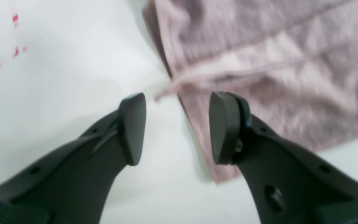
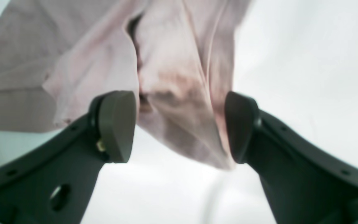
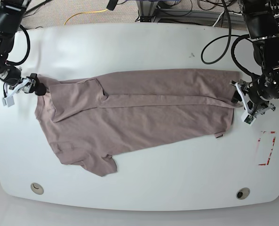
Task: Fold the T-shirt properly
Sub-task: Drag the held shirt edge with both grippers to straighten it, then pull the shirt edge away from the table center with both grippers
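Left hand apart at T-shirt hem; right hand apart straddling shoulder edge.

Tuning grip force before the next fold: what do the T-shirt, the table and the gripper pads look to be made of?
T-shirt: soft, thin matte knit, probably cotton; it wrinkles and drapes limply. Table: smooth white hard top, faintly glossy, likely laminate or painted board. Pads: dark matte moulded plastic or rubber, uncertain which.
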Controlling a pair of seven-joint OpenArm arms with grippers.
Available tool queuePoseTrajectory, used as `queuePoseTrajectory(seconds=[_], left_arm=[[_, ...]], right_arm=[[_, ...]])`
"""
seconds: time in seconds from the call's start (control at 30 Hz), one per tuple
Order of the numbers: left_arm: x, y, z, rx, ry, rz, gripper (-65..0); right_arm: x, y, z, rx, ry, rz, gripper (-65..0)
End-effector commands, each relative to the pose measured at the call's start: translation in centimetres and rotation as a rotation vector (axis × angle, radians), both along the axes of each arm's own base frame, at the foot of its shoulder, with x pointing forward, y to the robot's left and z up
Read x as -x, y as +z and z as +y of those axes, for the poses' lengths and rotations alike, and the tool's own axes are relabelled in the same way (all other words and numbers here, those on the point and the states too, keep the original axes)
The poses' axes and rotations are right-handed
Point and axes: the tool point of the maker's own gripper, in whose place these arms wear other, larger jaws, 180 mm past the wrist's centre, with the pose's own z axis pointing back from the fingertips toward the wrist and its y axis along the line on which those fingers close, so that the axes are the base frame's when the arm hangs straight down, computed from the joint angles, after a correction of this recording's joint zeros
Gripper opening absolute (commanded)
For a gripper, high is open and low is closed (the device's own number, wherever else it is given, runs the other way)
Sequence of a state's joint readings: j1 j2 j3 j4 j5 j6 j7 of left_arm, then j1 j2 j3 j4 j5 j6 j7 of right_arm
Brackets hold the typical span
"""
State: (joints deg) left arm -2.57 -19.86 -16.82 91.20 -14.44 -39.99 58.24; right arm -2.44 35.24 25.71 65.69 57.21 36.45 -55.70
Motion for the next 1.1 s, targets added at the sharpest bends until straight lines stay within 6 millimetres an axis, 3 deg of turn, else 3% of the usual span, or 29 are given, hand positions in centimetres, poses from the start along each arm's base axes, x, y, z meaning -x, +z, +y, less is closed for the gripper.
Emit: queuePoseTrajectory(seconds=[0.0,0.27,0.37,0.47,0.63,0.73,0.9,1.07], left_arm=[[-0.5,1.9,-0.6,-0.010,-0.014,-0.060,-34.0],[2.3,0.5,0.5,0.039,0.087,-0.045,-33.9],[3.3,-0.2,0.7,0.054,0.105,-0.033,-33.9],[2.7,0.2,0.2,0.085,0.098,-0.088,-33.9],[3.3,-0.9,-0.1,0.110,0.107,-0.073,-34.2],[3.6,-1.6,0.0,0.118,0.114,-0.054,-34.3],[3.3,-1.9,-0.2,0.161,0.118,-0.093,-34.3],[3.9,-3.7,-0.2,0.206,0.142,-0.061,-34.4]], right_arm=[[-0.6,1.5,-0.9,0.018,-0.006,-0.053,-22.0],[1.0,0.2,-2.8,0.186,0.019,-0.004,-22.0],[1.1,-0.5,-1.9,0.226,0.050,0.000,-22.0],[1.3,-1.3,-1.7,0.258,0.062,0.023,-22.0],[1.6,-2.3,-0.5,0.236,0.063,0.031,-22.8],[1.6,-2.7,0.2,0.219,0.061,0.032,-29.3],[1.6,-2.8,0.4,0.212,0.060,0.031,-47.6],[1.7,-2.8,0.5,0.207,0.060,0.029,-57.1]])
